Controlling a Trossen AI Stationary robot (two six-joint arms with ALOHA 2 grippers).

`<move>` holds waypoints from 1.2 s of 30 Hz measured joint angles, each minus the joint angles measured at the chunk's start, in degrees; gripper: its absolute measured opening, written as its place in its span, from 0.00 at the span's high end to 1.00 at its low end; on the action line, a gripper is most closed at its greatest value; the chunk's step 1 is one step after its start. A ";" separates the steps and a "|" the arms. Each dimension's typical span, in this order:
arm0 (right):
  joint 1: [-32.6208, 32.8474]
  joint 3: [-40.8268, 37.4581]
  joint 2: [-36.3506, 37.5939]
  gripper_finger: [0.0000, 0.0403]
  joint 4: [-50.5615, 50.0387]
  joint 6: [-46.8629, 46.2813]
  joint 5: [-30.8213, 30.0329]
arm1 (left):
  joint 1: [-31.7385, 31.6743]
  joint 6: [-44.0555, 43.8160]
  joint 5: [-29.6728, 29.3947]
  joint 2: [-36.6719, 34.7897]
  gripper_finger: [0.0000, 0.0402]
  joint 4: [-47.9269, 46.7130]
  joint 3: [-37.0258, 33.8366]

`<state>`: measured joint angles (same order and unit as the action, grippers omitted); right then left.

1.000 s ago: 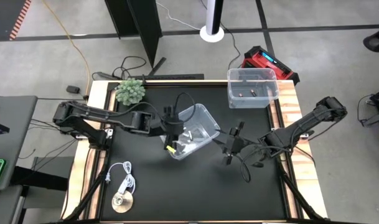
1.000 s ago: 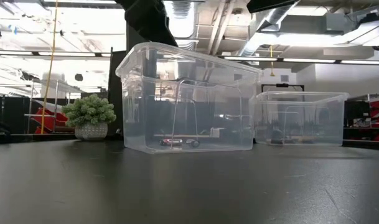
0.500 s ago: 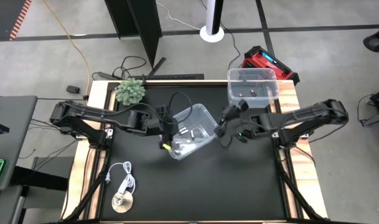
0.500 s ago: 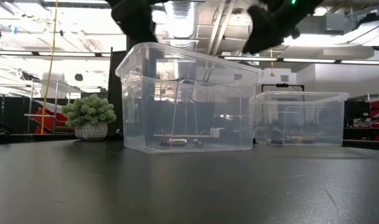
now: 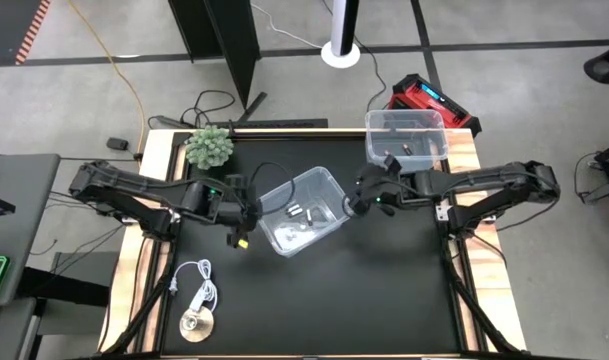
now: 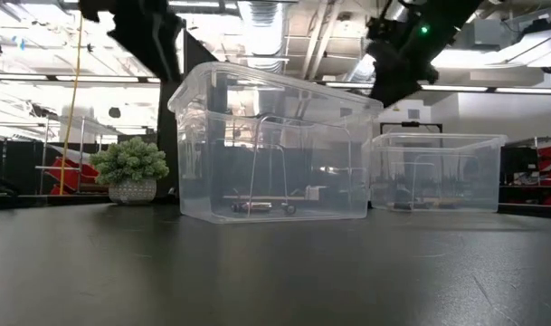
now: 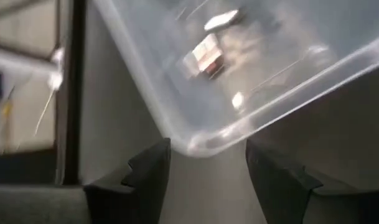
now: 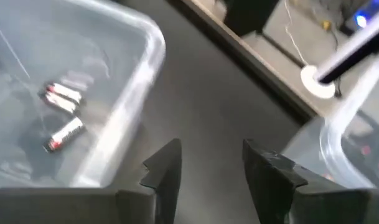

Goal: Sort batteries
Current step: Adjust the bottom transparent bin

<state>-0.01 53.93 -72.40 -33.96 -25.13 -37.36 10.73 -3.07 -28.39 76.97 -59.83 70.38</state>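
Observation:
A clear bin [image 5: 302, 210] stands on the black table, turned at an angle. It holds a few small batteries [image 5: 304, 211], dark with reddish ends [image 8: 60, 94] in the right wrist view. A second clear bin [image 5: 405, 138] at the far right edge also holds batteries [image 5: 399, 150]. My left gripper [image 5: 241, 218] hangs open just left of the centre bin, with the bin's corner [image 7: 205, 140] ahead of its fingers. My right gripper [image 5: 355, 202] is open beside that bin's right rim [image 8: 145, 56], above the mat.
A small potted plant [image 5: 209, 147] sits at the far left corner. A white coiled cable with a round disc [image 5: 196, 308] lies near the left near corner. A red and black device [image 5: 429, 100] stands on the floor beyond the table. Black mat shows on the near side of the bins.
My left gripper has drawn back from above the centre bin toward the table's left edge. My right gripper has swung from the mat on the near right toward the far side and left, and has ended beside the centre bin's right rim. The bins have stayed put.

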 joint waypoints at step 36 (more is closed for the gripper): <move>16.13 -0.02 -16.62 1.00 5.82 -17.82 -2.94 | -14.55 -0.52 7.99 -5.58 0.77 17.85 -15.15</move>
<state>16.12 53.91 -89.02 -28.14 -42.95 -40.30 -3.82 -3.60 -20.39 71.39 -41.98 55.22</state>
